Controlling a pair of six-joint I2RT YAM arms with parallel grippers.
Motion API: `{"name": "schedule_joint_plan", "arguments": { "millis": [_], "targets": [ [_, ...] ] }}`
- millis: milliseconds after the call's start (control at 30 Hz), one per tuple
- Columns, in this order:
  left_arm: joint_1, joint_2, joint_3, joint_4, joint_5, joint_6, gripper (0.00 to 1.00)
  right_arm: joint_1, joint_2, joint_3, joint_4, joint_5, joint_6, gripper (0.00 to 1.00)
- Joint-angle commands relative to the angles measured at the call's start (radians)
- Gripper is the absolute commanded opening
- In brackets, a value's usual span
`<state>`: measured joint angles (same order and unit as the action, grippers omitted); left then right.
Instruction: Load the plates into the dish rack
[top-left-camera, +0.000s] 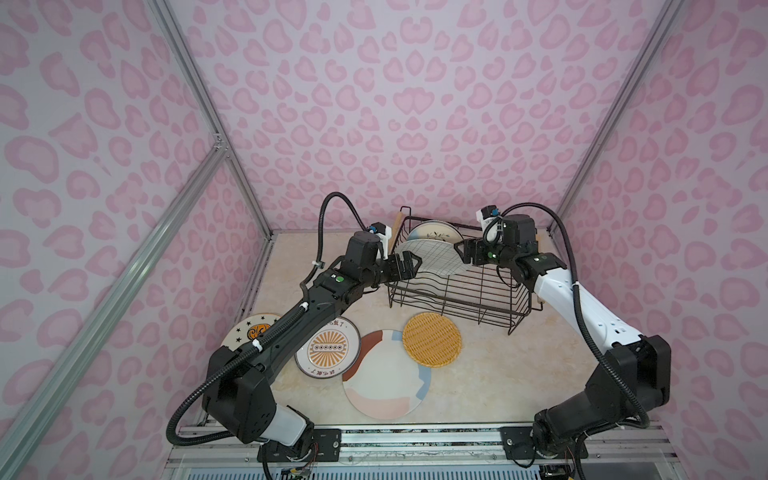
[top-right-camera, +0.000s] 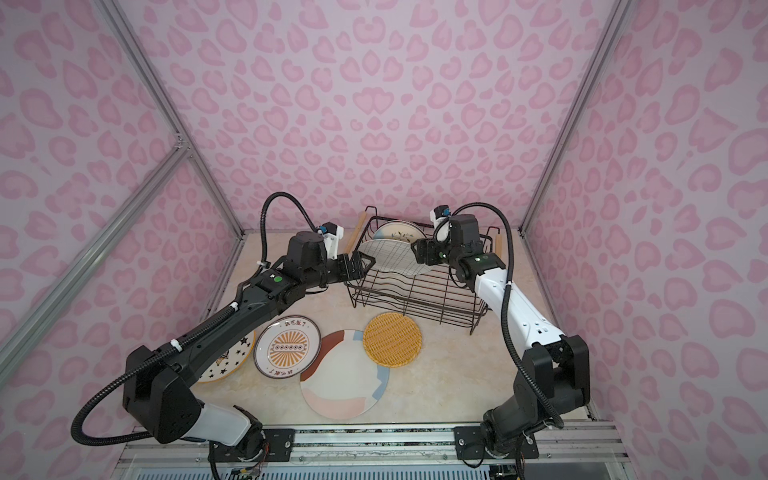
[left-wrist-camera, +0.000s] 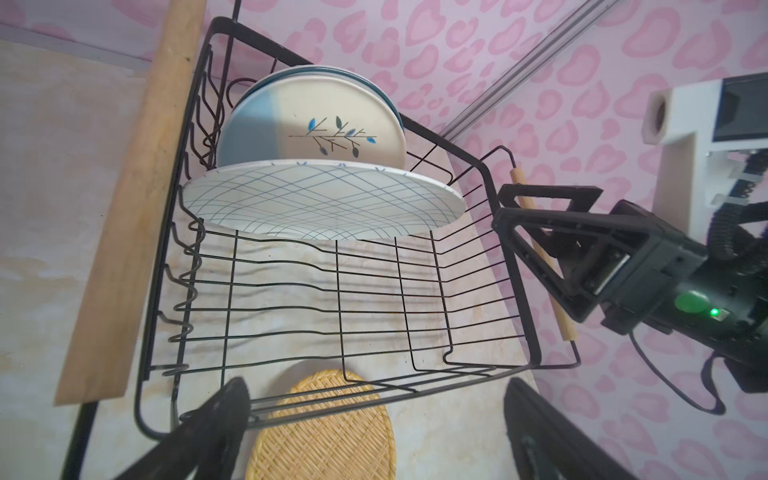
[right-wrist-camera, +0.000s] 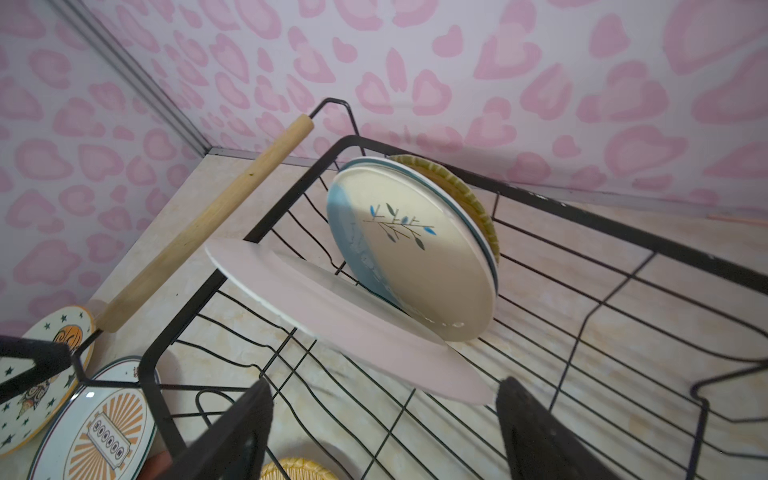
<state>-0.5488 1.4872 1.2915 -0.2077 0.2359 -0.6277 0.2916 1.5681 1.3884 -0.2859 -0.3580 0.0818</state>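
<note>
The dish rack (top-left-camera: 478, 299) carries the grid plate (top-left-camera: 430, 257) slanted across its wires, one edge up on the rack's rim, not seated in a slot. It probably needs tipping upright gently from both edges, since the leaf plate (top-left-camera: 434, 232) stands just behind it at the rack's far end. The orange woven plate (top-left-camera: 432, 340) lies flat just in front of the rack. The left gripper (top-left-camera: 413, 264) and right gripper (top-left-camera: 462, 254) flank the rack, jaws apart, gripping nothing.

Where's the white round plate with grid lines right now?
In both top views the white grid-lined plate lies tilted inside the black wire dish rack, at its far left end, just before the upright blue-and-cream plate.
</note>
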Motion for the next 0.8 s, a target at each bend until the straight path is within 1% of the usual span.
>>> {"name": "schedule_joint_plan", "arguments": {
  "millis": [0,67,133,167,200,267,400,467,500,567,633,700,767],
  "targets": [
    [0.024,-0.023,0.017,0.006,-0.014,-0.008,0.97,0.04,0.038,0.065,-0.064,-0.092,-0.213,0.82],
    [0.058,-0.072,-0.014,-0.015,0.002,0.002,0.97,0.059,0.037,0.071,-0.074,-0.106,-0.288,0.8],
    [0.098,-0.14,-0.07,-0.023,0.003,0.004,0.97,0.073,0.016,0.047,-0.062,-0.107,-0.365,0.82],
    [0.118,-0.176,-0.103,-0.028,-0.001,0.011,0.97,0.079,0.001,0.028,-0.043,-0.085,-0.389,0.83],
    [0.135,-0.217,-0.131,-0.04,-0.006,0.023,0.97,0.079,-0.02,0.008,-0.019,-0.065,-0.411,0.86],
    [0.161,-0.28,-0.18,-0.062,-0.02,0.053,0.97,0.08,-0.058,-0.036,0.028,-0.038,-0.443,0.97],
    [0.2,-0.369,-0.248,-0.112,-0.023,0.119,0.97,0.08,-0.108,-0.121,0.125,0.011,-0.544,0.98],
    [0.222,-0.396,-0.27,-0.139,-0.018,0.155,0.97,0.074,-0.103,-0.127,0.14,0.012,-0.606,0.98],
    [0.232,-0.407,-0.279,-0.146,-0.011,0.167,0.97,0.067,-0.092,-0.107,0.115,-0.01,-0.635,0.96],
    [0.251,-0.431,-0.3,-0.148,0.002,0.196,0.97,0.053,-0.037,-0.008,-0.021,-0.062,-0.694,0.91],
    [0.263,-0.46,-0.326,-0.133,0.02,0.236,0.97,0.041,0.014,0.079,-0.113,-0.058,-0.731,0.84],
    [0.264,-0.491,-0.366,-0.098,0.044,0.289,0.97,0.033,0.039,0.133,-0.149,-0.058,-0.762,0.81],
    [0.265,-0.517,-0.418,-0.05,0.062,0.318,0.97,0.032,0.053,0.162,-0.193,-0.098,-0.805,0.78]
  ]
}}
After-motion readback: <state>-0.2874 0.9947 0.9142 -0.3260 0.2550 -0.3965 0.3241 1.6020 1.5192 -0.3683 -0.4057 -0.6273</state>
